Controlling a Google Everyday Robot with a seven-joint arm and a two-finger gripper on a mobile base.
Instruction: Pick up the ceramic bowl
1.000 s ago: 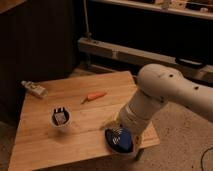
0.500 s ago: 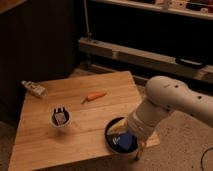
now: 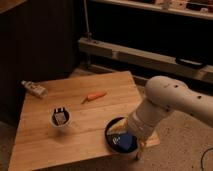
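Honestly, there's only the one camera view to go on. The ceramic bowl (image 3: 109, 136) sits at the front right corner of the wooden table (image 3: 90, 75), close to the edge. It's glossy and rigid, so I'd guess fairly heavy, slippery and chippable. The rim is the only sensible place to grab, with one finger inside and one outside the wall. The gripper (image 3: 131, 141) is over the bowl's right side, mostly hidden under the white arm (image 3: 165, 102). Its jaws stand wide apart, and I can't tell if they touch the rim; nothing looks held. The white cup (image 3: 60, 118), orange carrot (image 3: 94, 96) and small bottle (image 3: 34, 88) lie well apart from it.
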